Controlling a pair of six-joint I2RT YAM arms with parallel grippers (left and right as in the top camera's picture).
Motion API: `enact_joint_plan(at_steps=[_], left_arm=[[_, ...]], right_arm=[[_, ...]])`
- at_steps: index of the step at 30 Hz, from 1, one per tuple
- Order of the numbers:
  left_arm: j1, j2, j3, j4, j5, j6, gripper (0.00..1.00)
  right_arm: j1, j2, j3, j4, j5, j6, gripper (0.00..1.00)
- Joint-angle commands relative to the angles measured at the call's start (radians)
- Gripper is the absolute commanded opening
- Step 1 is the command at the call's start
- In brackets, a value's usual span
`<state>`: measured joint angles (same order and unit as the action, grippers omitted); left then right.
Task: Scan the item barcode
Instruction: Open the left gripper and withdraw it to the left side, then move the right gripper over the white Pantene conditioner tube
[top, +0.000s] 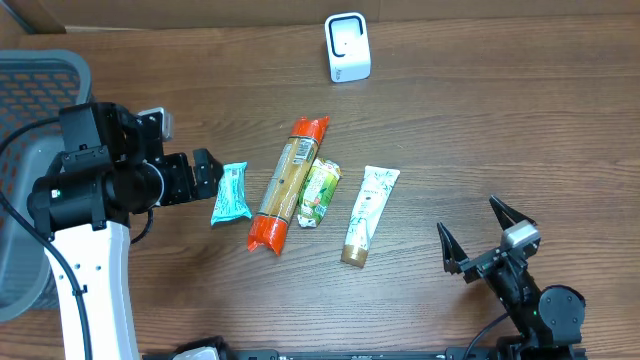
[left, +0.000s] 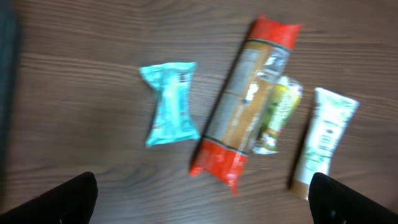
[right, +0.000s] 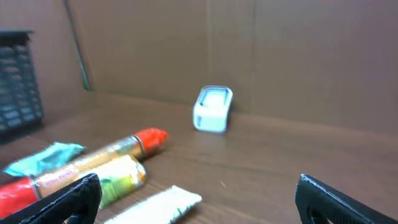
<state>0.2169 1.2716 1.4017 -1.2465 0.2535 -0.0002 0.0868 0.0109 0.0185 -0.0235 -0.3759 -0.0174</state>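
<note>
Left gripper (top: 208, 174): jaws spread wide, nothing between them; left of centre in the overhead view, near the blue packet's left edge.
Right gripper (top: 472, 228): jaws spread wide, empty; lower right, well apart from every item.
Table (top: 500, 120): brown wood grain, bearing all the items.
Basket (top: 40, 70): grey mesh, upper left edge, partly behind the left arm.
Pasta pack (top: 287, 185): longest item, red ends, centre, lying aslant with the top end leaning right.
Tube (top: 368, 213): white with green print, brown cap toward the bottom, right of centre.
Blue packet (top: 231, 192): flat, leftmost of the row.
Green packet (top: 320, 192): against the pasta pack's right side, between pack and tube.
Scanner (top: 347, 47): small white block, top centre, well apart from the row of items.
</note>
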Motion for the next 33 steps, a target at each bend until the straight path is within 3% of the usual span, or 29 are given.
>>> enact_joint_plan(at_steps=[1,11,25,33], left_arm=[[-0.008,-0.007,0.021,-0.011,-0.108,0.0,1.0],[-0.008,-0.002,0.02,-0.01,-0.108,0.004,1.0],[-0.008,-0.002,0.02,-0.011,-0.107,0.004,1.0],[-0.008,-0.002,0.02,-0.011,-0.107,0.004,1.0]], right_arm=[[0.006,-0.008,-0.004,0.017,-0.115,0.023,1.0],[0.006,0.108,0.288,-0.227,-0.143,0.069,1.0],[0.006,0.888,0.901,-0.715,-0.411,0.071,1.0],[0.011,1.209,0.932,-0.67,-0.557,0.132,1.0]])
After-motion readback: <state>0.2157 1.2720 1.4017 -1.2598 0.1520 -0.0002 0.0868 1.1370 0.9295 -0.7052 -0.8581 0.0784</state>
